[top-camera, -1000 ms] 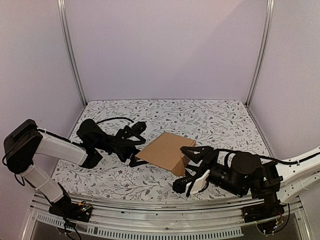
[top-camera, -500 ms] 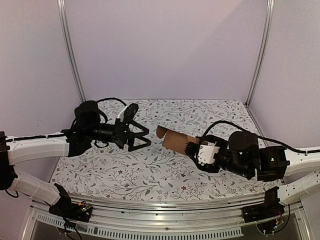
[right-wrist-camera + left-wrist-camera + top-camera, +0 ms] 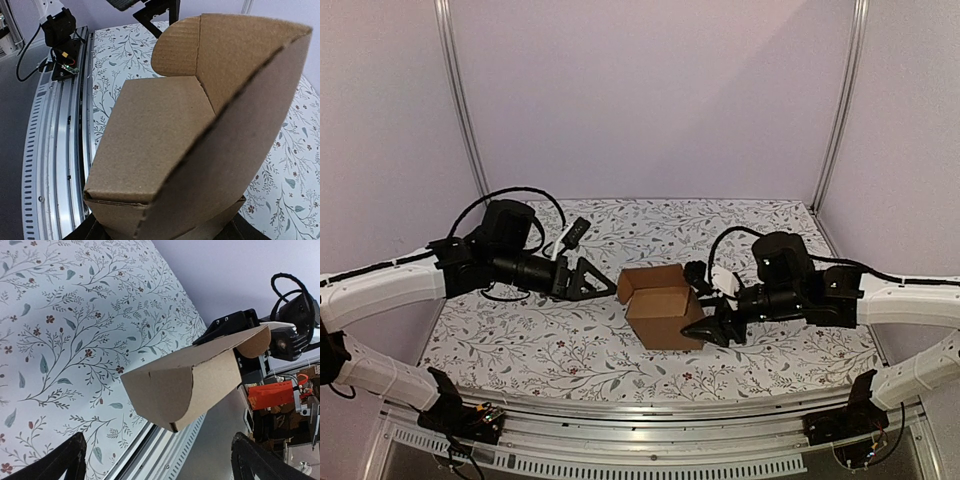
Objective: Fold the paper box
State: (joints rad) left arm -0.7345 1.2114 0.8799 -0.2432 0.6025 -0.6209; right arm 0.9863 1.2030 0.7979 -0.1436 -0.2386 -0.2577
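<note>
pale lilac walls (image 3: 650,100) close off three sides, with metal posts (image 3: 460,100) in the corners and a slotted rail (image 3: 640,435) along the near edge. under me is a table (image 3: 520,340) in white cloth printed with grey leaves and small red flowers.

the paper box (image 3: 660,310) sits mid-table as a squarish brown carton, its body formed, the lid flap (image 3: 645,280) up at the far side with a rounded ear showing. my right gripper (image 3: 703,302) is clamped across the box's right end; from that wrist the cardboard fills the view between the fingers. whether the base touches the cloth, i cannot tell. my left gripper (image 3: 605,285) is spread wide just beside the box's left face, apart from it.

i judge the walls done and the closing in hand. next i'd expect to bring the left fingers onto the lid flap, press it down and tuck it, while the right hold keeps the carton square without crushing it.
</note>
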